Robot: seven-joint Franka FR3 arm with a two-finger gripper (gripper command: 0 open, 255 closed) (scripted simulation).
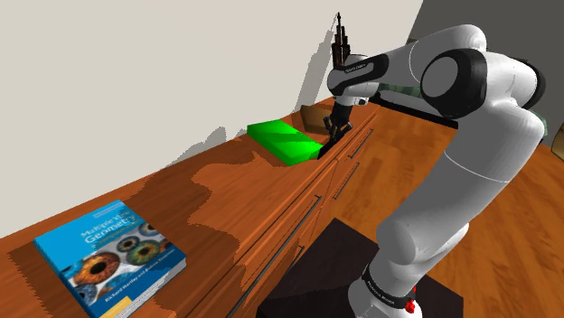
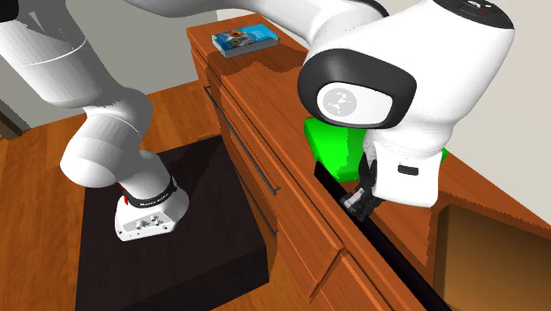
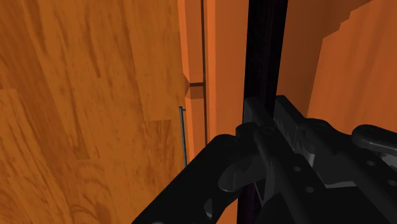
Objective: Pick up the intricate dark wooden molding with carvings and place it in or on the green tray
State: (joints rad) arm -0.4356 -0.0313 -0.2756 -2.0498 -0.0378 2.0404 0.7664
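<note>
A: While we're looking down over the surface [image 1: 226, 194] in the shoulder view, where are we seeing the tool [image 1: 333, 134]?

B: We're seeing it pointing down at the surface's front edge, just beside the green tray [image 1: 285, 140], on that view's right of it.

A: And the molding [image 1: 323, 152]?

B: We're reading it as the thin black strip under the tool. Its near end is lying right at the green tray's corner; touching or not, we can't tell. In the second ext. view we're following the molding [image 2: 402, 261] as a long dark strip running along the front edge of the surface [image 2: 265, 75], above the drawer fronts [image 2: 291, 221]. The tool [image 2: 356, 201] is sitting on it near the end closest to the green tray [image 2: 331, 146].

A: Fingers?

B: In the wrist view the molding [image 3: 266, 51] is passing straight btw. the two black fingers of the tool [image 3: 264, 130]. They're pressing on it from both sides, so we're calling the tool clamped on the molding. Carvings are too dark to make out.

A: Lifted?

B: We can't tell whether it's resting on the surface or hanging just clear.

A: Anything else?

B: We're spotting a blue book [image 1: 108, 257] lying flat at the surface's other end, well apart from the green tray. The dark stand [image 2: 177, 256] is sitting on the wood floor [image 2: 53, 150] in front of the drawer fronts.
</note>
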